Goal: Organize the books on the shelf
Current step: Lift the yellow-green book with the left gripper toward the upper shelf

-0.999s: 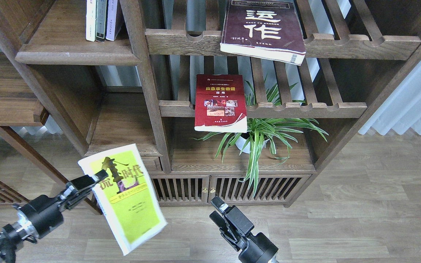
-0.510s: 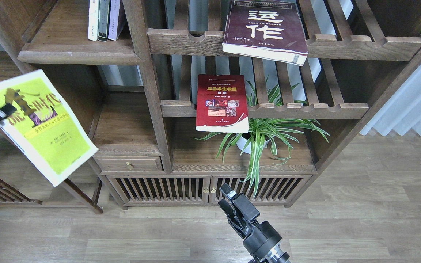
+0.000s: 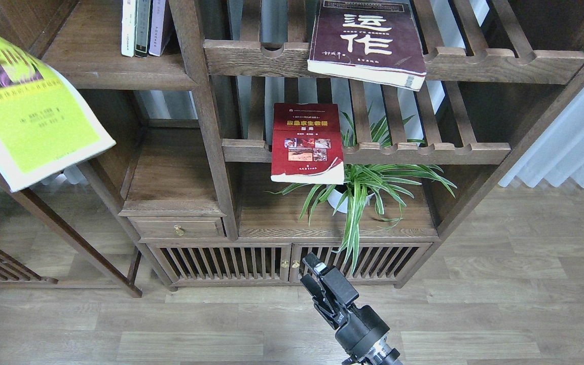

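The bookcase held its place, and the shelf at its upper left carried only three thin books. Within the last second the yellow-green book had swung up from low before the bookcase to left of that shelf, tilted, partly out of view, so shelving looked imminent. The left gripper was out of sight. The maroon book and red book lay unmoved on the slatted racks. The right gripper waited below, empty; I could not tell its opening.
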